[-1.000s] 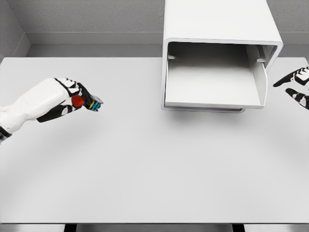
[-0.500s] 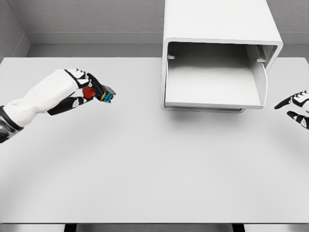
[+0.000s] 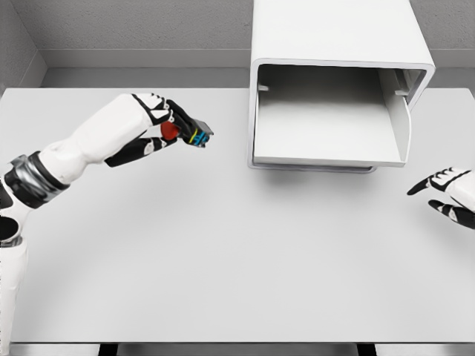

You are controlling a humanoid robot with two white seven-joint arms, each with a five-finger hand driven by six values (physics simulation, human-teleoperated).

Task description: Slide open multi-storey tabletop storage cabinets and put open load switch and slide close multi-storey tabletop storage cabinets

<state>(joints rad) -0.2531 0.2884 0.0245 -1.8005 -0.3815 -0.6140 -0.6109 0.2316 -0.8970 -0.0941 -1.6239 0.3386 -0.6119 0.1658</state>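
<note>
Partly hidden load switch [image 3: 194, 133] gripped by left hand [image 3: 159, 127]; right hand [image 3: 449, 194] spread, edge-cropped

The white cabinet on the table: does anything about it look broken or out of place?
Nothing stands out. The cabinet sits squarely on the table, its drawer slid open and empty. The left hand holds the load switch beside it.

Counting what I'm seeing here.
I'm looking at one cabinet [image 3: 338, 44] with one drawer [image 3: 326, 126], one switch [image 3: 194, 133], one table [image 3: 223, 252], and my two hands: left [image 3: 159, 126], right [image 3: 445, 193].
</note>
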